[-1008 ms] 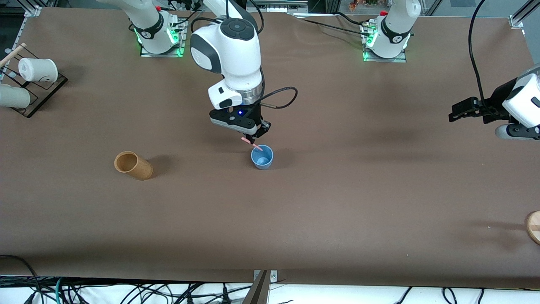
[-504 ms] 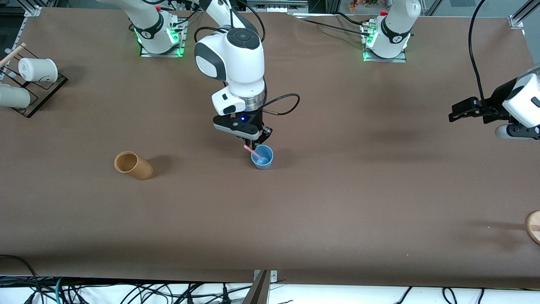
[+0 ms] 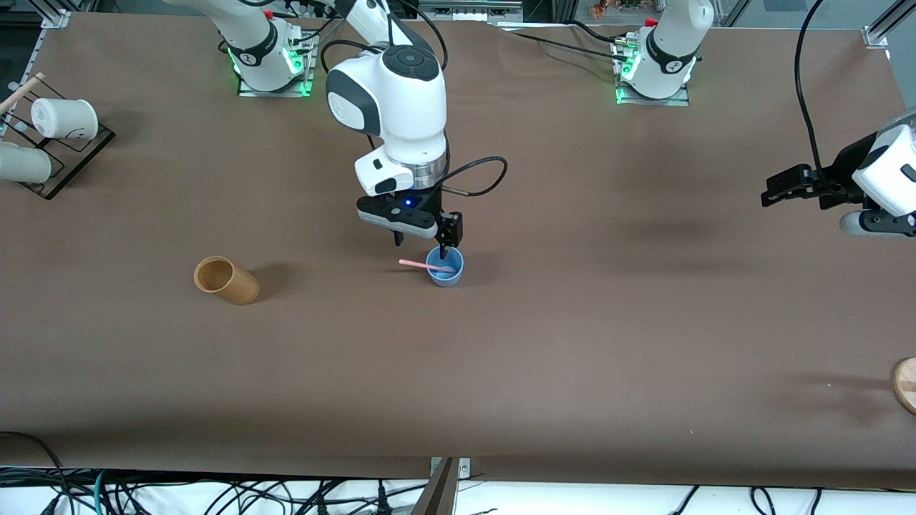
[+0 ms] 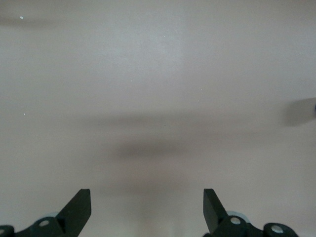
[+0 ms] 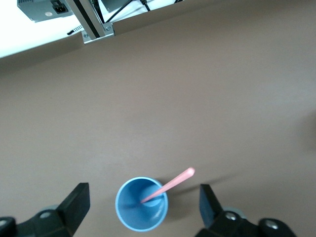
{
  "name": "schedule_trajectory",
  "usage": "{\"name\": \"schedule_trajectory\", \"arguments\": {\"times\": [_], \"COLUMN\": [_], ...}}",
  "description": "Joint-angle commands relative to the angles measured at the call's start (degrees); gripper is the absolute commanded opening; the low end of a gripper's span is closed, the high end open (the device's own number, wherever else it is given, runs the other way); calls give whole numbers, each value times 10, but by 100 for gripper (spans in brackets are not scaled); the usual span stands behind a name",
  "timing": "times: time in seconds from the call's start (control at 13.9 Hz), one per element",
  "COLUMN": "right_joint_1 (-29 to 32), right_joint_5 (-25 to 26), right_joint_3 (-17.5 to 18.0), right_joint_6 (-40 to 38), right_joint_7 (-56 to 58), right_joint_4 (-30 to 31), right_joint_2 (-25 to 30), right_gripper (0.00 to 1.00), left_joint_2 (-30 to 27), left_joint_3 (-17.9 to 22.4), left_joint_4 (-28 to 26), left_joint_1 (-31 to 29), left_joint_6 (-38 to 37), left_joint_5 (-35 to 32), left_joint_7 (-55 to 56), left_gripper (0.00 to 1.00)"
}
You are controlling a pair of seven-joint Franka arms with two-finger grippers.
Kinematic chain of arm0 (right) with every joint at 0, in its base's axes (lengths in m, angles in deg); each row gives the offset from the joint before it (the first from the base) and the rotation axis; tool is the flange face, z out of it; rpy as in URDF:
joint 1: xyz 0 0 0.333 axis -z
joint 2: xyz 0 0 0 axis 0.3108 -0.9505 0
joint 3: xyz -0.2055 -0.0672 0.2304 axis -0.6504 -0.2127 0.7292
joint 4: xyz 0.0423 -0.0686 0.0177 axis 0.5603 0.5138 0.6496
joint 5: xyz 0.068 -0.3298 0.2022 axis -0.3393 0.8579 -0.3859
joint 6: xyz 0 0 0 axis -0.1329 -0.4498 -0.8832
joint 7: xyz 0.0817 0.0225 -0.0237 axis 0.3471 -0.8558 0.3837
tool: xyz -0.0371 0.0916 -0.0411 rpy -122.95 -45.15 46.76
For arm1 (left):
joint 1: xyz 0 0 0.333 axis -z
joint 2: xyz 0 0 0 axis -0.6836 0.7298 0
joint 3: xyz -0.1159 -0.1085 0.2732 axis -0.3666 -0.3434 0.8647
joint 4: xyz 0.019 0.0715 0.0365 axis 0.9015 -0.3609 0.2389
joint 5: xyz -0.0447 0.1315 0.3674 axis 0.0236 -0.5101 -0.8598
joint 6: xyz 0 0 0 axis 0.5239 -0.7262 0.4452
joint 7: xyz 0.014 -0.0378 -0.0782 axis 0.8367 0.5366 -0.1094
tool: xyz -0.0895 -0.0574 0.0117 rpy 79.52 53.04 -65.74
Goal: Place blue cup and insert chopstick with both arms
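The blue cup (image 3: 445, 267) stands upright near the middle of the table; it also shows in the right wrist view (image 5: 141, 204). The pink chopstick (image 3: 422, 265) rests in it, one end on the cup's bottom, the other sticking out over the rim toward the right arm's end (image 5: 173, 182). My right gripper (image 3: 422, 242) hangs just above the cup, open and empty (image 5: 143, 202). My left gripper (image 3: 776, 187) is open and empty (image 4: 147, 205) above bare table at the left arm's end, waiting.
A tan wooden cup (image 3: 225, 280) stands upright toward the right arm's end. A black rack (image 3: 68, 154) with white cups (image 3: 63, 118) stands at that end's edge. A wooden disc (image 3: 905, 384) shows at the left arm's end, nearer the camera.
My right gripper has opened and let go of the chopstick, which has tipped over to lean on the cup's rim. The gripper has shifted slightly sideways. The left arm has not moved.
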Motion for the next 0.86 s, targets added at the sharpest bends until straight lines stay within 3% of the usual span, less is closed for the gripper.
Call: {"name": "schedule_trajectory", "arguments": {"times": [0.0,0.29,0.58,0.79], "right_joint_1": [0,0,0,0], "right_joint_5": [0,-87,-189,-233], "right_joint_3": [-9,-60,-160,-236], "right_joint_6": [-58,-135,-170,-203], "right_joint_7": [63,224,437,590], "right_joint_4": [-7,-12,-16,-16], "right_joint_2": [29,66,84,96], "right_gripper": [100,100,100,100], "left_joint_2": [5,5,5,6], "left_joint_3": [-1,-2,-2,-2], "left_joint_4": [12,13,13,12], "left_joint_1": [-2,-2,-1,-1], "left_joint_6": [-2,-2,-2,-2], "left_joint_5": [-5,-5,-5,-5], "left_joint_7": [-11,-11,-11,-11], "left_gripper": [100,100,100,100]}}
